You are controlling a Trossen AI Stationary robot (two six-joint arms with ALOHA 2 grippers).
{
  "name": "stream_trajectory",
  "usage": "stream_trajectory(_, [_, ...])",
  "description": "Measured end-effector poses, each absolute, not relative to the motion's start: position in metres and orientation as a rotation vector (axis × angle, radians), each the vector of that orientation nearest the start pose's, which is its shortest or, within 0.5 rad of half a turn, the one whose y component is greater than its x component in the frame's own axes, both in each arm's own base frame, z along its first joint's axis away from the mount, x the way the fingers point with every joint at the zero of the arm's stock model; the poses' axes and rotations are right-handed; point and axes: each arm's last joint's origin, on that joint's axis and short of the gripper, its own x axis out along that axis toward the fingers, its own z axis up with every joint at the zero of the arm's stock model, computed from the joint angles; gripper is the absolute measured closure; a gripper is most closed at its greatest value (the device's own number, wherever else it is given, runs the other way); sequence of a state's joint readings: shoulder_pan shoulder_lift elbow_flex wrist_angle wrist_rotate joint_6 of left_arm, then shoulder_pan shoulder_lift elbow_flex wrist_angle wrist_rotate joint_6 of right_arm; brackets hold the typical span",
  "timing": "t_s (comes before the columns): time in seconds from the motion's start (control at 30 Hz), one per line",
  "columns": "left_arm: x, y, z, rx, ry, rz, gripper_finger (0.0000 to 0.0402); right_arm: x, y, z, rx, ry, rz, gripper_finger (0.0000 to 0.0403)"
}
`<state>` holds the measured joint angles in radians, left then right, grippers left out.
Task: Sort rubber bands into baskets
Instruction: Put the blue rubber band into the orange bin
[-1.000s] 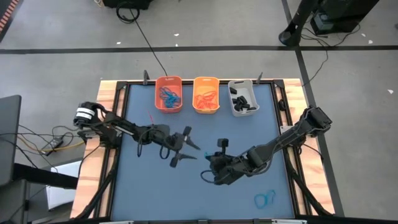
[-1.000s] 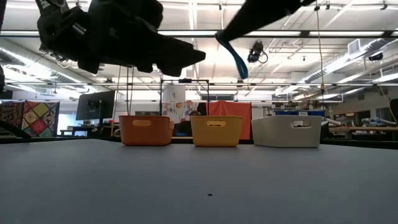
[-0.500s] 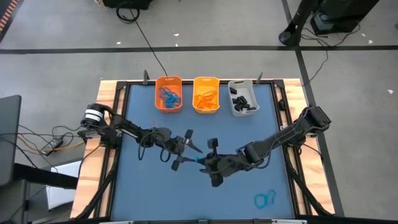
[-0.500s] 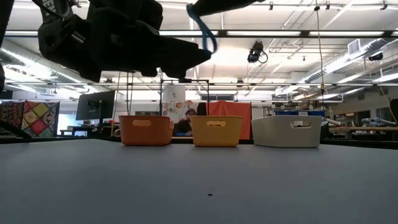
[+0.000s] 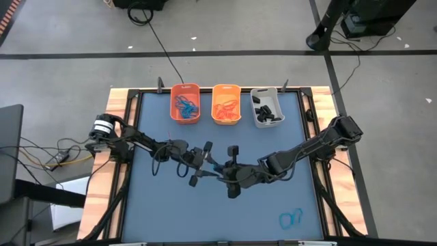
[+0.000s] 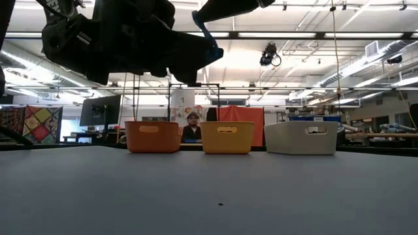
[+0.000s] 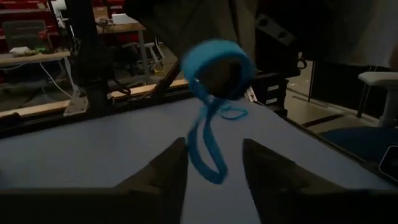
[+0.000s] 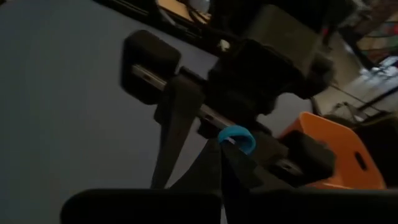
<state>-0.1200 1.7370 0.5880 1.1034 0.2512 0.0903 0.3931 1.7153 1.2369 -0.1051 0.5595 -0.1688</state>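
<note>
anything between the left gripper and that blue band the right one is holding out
Nothing visible. The blue band hangs from the shut right gripper and dangles into the gap of the left gripper, whose fingers stand either side of it.

Grey floor (image 5: 61,41), black tape lines; ceiling strip lights (image 6: 366,34); quilt (image 6: 29,121).

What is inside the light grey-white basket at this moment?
The grey-white basket holds several small black rubber bands, seen from above. Whether more lie beneath them cannot be seen.
</note>
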Motion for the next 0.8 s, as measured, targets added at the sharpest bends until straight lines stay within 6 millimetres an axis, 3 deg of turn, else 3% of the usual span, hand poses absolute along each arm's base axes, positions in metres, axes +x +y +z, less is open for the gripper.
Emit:
stream_trajectory(0.3, [0.311, -0.043, 0.161, 0.066, 0.029, -0.365, 0.0391, 0.357, 0.129, 0.255, -0.413, 0.525, -0.215, 0.0369])
stream_trajectory(0.6, [0.312, -0.037, 0.161, 0.040, 0.037, -0.327, 0.0397, 0.356, 0.127, 0.255, -0.368, 0.513, -0.298, 0.0366])
stream_trajectory(0.8, [0.313, -0.028, 0.158, 0.032, 0.065, -0.298, 0.0399, 0.355, 0.125, 0.254, -0.345, 0.516, -0.359, 0.0328])
